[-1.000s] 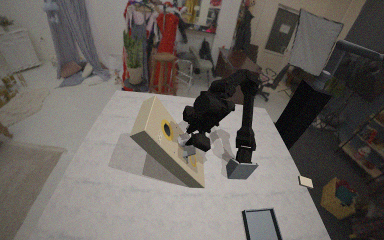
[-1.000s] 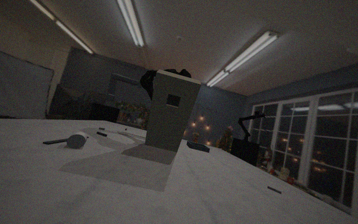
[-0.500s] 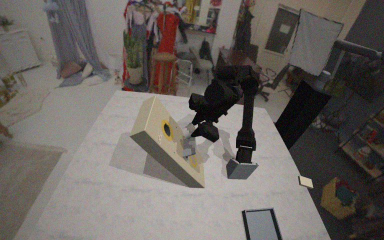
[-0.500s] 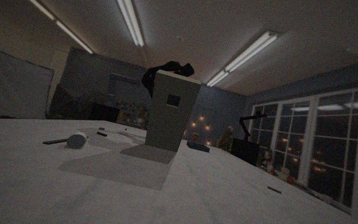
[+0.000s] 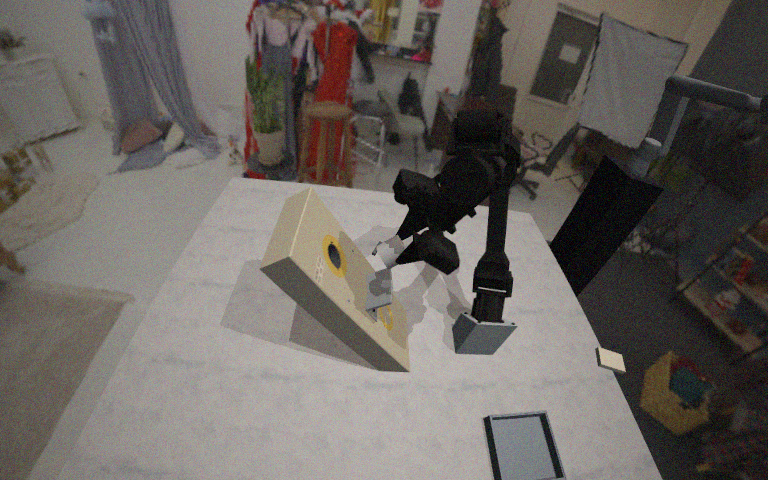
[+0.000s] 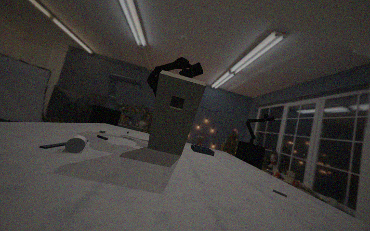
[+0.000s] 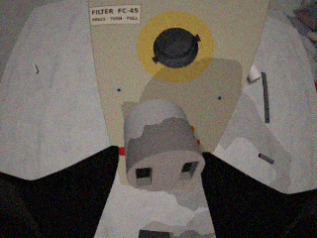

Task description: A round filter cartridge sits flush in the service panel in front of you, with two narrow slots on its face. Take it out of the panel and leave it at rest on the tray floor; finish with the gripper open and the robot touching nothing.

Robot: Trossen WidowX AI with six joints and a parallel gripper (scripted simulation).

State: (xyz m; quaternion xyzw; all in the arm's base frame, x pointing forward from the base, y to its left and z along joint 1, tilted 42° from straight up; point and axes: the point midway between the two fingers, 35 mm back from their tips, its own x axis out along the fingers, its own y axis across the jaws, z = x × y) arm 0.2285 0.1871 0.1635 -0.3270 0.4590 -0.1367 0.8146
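Observation:
A cream wedge-shaped service panel [image 5: 300,226] [image 6: 171,125] stands on the white table. High on its face a yellow ring [image 5: 325,250] [image 7: 149,50] surrounds an empty dark round socket, under a filter label. My gripper [image 5: 387,266] [image 7: 160,157] is in the air, clear of the panel face, and shut on a grey cylinder [image 5: 379,285] [image 7: 161,135]. The cylinder's near end shows two dark square openings. In the exterior view the panel hides the gripper. The dark-rimmed tray [image 5: 515,416] [image 6: 202,149] lies flat at the table's front right.
The arm's grey base [image 5: 481,333] stands right of the panel. A small white cylinder and a separate dark bar lie on the table beside the panel. A cream tile [image 5: 610,359] lies at the table's right edge. A short dark bar [image 6: 279,193] lies further out.

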